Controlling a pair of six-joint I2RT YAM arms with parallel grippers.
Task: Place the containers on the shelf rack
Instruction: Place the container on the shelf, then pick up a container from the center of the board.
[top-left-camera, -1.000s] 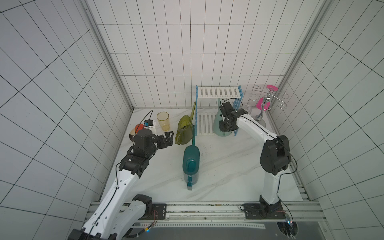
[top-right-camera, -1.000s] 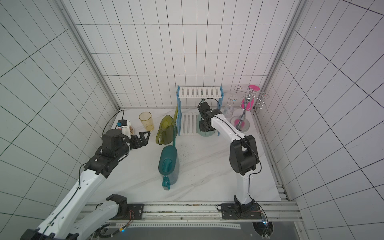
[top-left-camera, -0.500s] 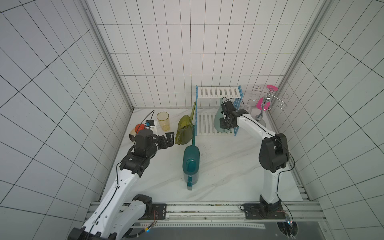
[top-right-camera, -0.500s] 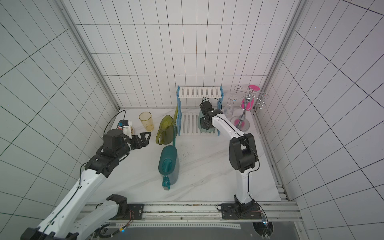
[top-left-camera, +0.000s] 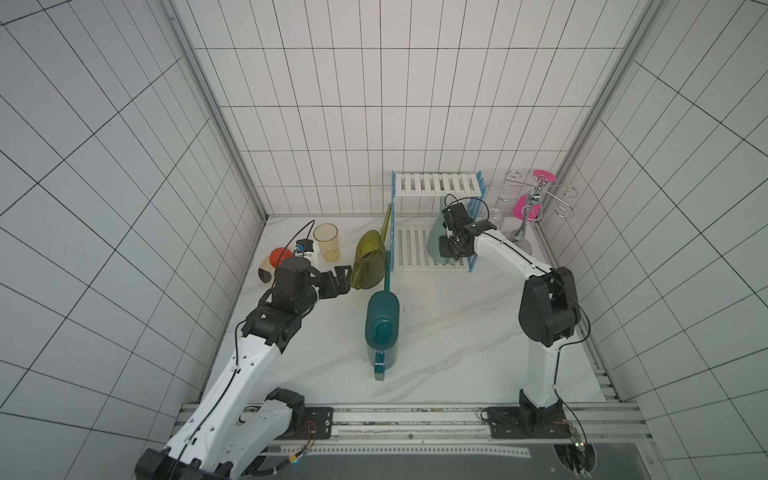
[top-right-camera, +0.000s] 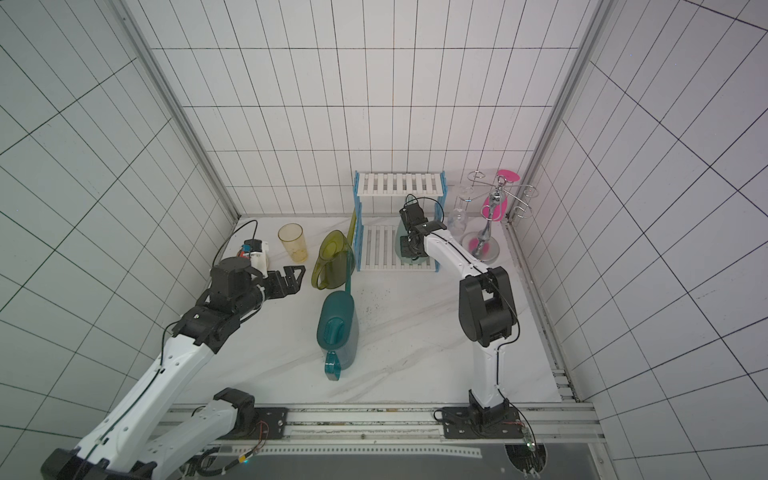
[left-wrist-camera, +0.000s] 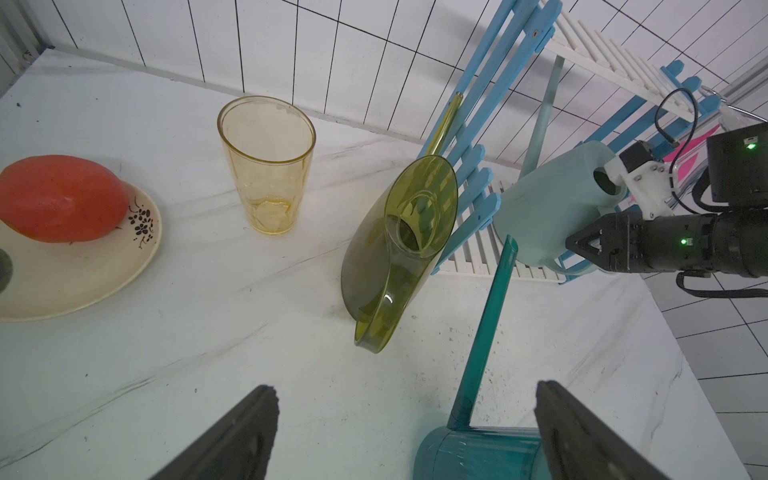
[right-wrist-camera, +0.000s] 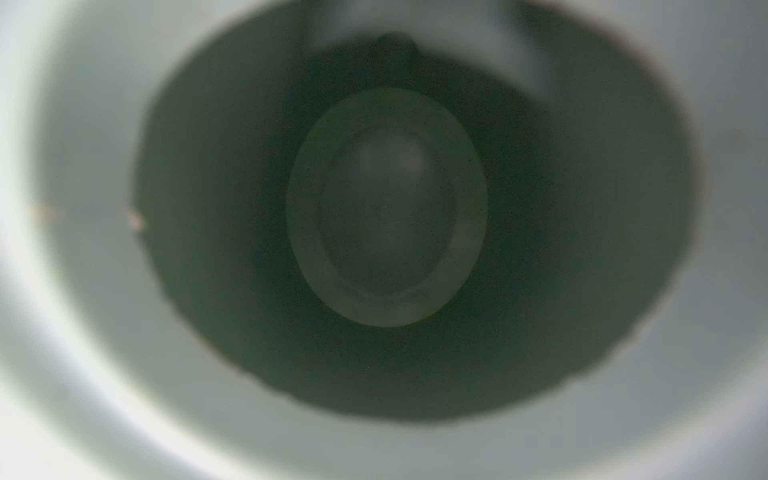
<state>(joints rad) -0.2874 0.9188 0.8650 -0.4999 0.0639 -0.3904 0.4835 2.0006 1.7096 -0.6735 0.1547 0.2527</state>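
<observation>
One white marbled tabletop (top-left-camera: 457, 332) carries everything. At its back stands one shelf rack (top-left-camera: 436, 185) (top-right-camera: 399, 184) (left-wrist-camera: 469, 166), two tiers of white slats between blue ladder-like side frames. There are three long-spouted plastic cans: a dark teal watering can (top-left-camera: 382, 320) (top-right-camera: 336, 324) (left-wrist-camera: 486, 316), a translucent olive-yellow watering can (top-left-camera: 368, 259) (top-right-camera: 332, 262) (left-wrist-camera: 395, 245) and a pale mint green watering can (top-left-camera: 434, 245) (top-right-camera: 399, 230) (left-wrist-camera: 548, 208) (right-wrist-camera: 83, 249). Right of the rack stands one chrome wire cup stand (top-left-camera: 536, 195) (top-right-camera: 496, 195) with pink pieces. Left of the rack are one translucent yellow tumbler (top-left-camera: 326, 243) (top-right-camera: 293, 243) (left-wrist-camera: 266, 166) and one cream bowl (top-left-camera: 262, 274) (left-wrist-camera: 104, 266) holding one red ball (top-left-camera: 279, 257) (left-wrist-camera: 62, 199). Of the two grippers, the left gripper (top-left-camera: 343, 278) (top-right-camera: 295, 276) (left-wrist-camera: 405, 390) hovers empty, jaws spread wide, just beside the olive-yellow can's handle. The right gripper (top-left-camera: 451, 249) (top-right-camera: 409, 247) (left-wrist-camera: 571, 245) is opening on the mint can at its handle side.

Against a second ago almost nothing differs: the right gripper and mint can have shifted only slightly, and the other cans and the left gripper sit where they were.

The mint can is over the right part of the lower shelf, tilted, its long axis rising, spout pointing up and back to the upper shelf. The teal can lies on the table before the rack's left corner, long axis front to back, spout towards the back wall, handle towards the robot. The olive-yellow can leans on the rack's left side frame, spout up along it.
</observation>
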